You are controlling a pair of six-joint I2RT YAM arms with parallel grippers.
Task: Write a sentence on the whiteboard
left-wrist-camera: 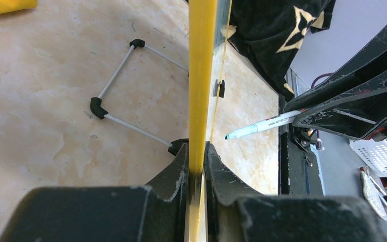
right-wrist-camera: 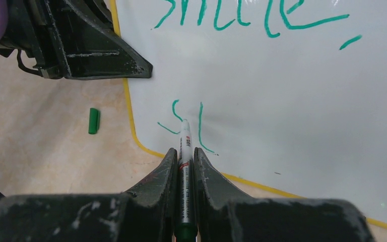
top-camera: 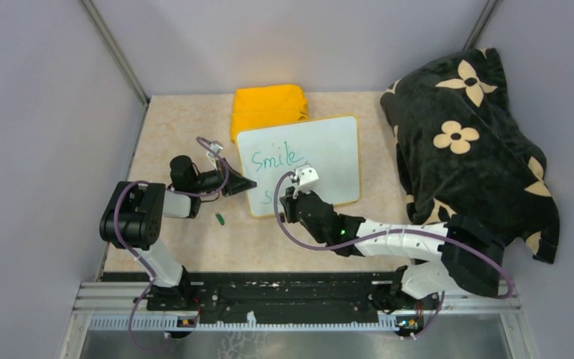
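The whiteboard (top-camera: 321,149) is held above the table, its yellow rim (left-wrist-camera: 201,75) edge-on in the left wrist view. My left gripper (left-wrist-camera: 196,148) is shut on that rim at the board's left edge (top-camera: 245,184). The sentence (top-camera: 275,157) so reads "Smile," in green (right-wrist-camera: 242,15), with two short strokes of a second line (right-wrist-camera: 200,126) below it. My right gripper (right-wrist-camera: 185,150) is shut on a white marker (right-wrist-camera: 185,133), whose tip hovers just above the board between those two strokes. The marker (left-wrist-camera: 267,123) also shows from the side in the left wrist view.
A green marker cap (top-camera: 220,219) lies on the table left of the board. A folded yellow cloth (top-camera: 269,108) sits behind the board. A black flowered blanket (top-camera: 471,142) fills the right side. The board's wire stand (left-wrist-camera: 116,80) rests on the tabletop.
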